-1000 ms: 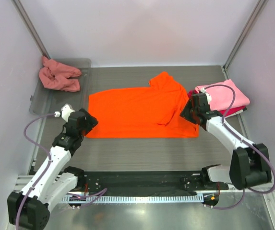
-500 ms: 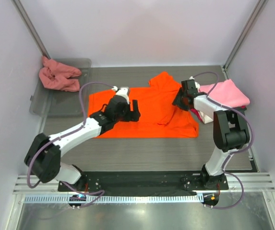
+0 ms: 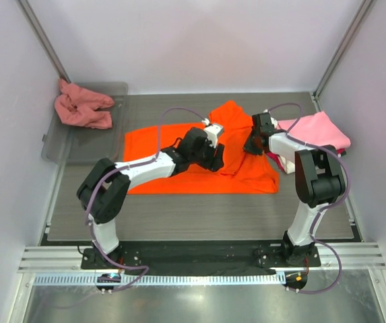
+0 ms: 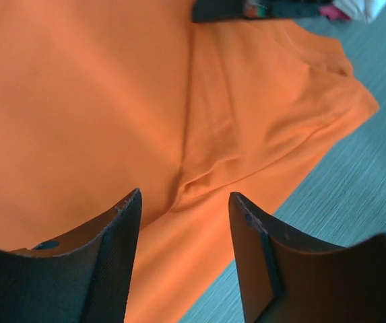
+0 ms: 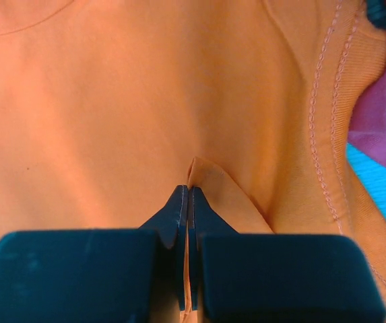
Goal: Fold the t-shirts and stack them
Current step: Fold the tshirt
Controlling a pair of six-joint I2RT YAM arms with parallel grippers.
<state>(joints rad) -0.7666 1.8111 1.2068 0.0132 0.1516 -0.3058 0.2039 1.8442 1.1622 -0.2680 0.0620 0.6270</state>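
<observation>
Right fingers (image 5: 187, 202) are pressed together on a small raised fold of the orange t-shirt (image 5: 112, 101). The pinched peak of cloth stands just above their tips in the middle of the right wrist view. A stitched hem runs down the right side of that frame, and a strip of darker red-purple cloth shows past it at the right edge.

Left fingers (image 4: 112, 249) stand well apart at the bottom of the left wrist view, with nothing between them. Orange cloth (image 4: 78, 101) fills the gap, and a crease climbs from there toward the top centre. Whether the tips touch the cloth cannot be told. The grey surface (image 4: 354, 175) shows at the lower right.

In the top view the orange t-shirt (image 3: 166, 155) lies spread across the middle of the surface (image 3: 199, 215), with one sleeve pointing toward the upper centre. The left fingers (image 3: 214, 156) are over its right-of-centre part. The right fingers (image 3: 252, 144) are at its upper right edge, beside that sleeve. Just right of it a folded light pink t-shirt (image 3: 317, 131) rests on the crimson t-shirt (image 3: 273, 161), which shows only as a sliver. The salmon-pink t-shirt (image 3: 81, 108) sits crumpled at the far end of the clear grey tray (image 3: 91, 149), in the upper left and well apart.
</observation>
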